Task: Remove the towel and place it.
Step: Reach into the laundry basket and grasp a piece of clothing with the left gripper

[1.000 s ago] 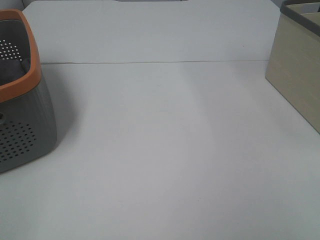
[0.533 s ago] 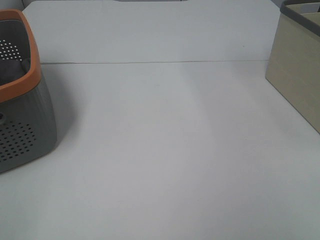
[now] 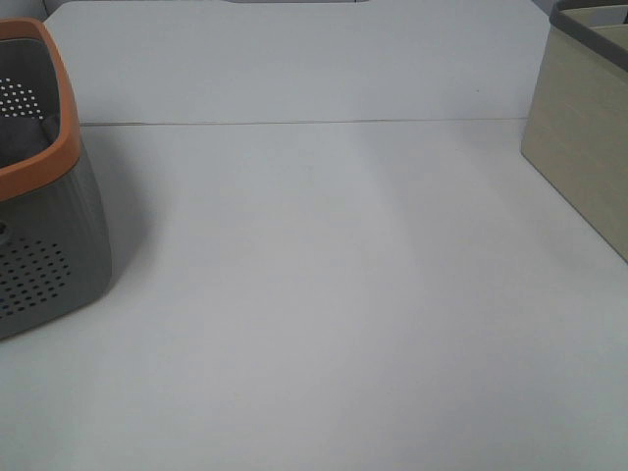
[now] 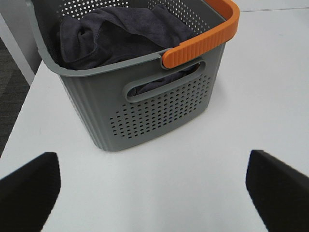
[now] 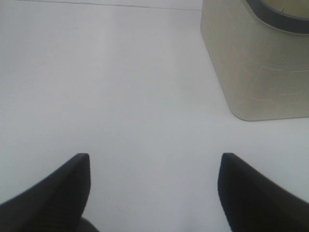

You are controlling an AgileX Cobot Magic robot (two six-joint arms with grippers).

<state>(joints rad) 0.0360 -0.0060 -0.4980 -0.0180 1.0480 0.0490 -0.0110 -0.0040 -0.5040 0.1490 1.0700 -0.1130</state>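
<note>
Inside the grey perforated basket (image 4: pixel 159 111), at the left side of the white worktop (image 3: pixel 324 294), lies the towel (image 4: pixel 120 34). The left wrist view looks down into the basket and shows it. The high camera catches just one corner of the basket, with its orange rim (image 3: pixel 59 108), and only a bit of the cloth. At the far right it shows a beige bin (image 3: pixel 579 167) with a dark grey rim, which the right wrist view sees from close by.

The left hand (image 4: pixel 152 164) hangs over bare worktop in front of the basket, its fingers spread wide with nothing between them. The basket wall with its handle slot stands between this hand and the towel, so they are apart. The right hand (image 5: pixel 154 159) is part open and empty, near the beige bin and well apart from the towel.

The towel is dark charcoal, a little purplish, soft and plush. It is crumpled in loose folds, and a part of it shows through the handle slot.
</note>
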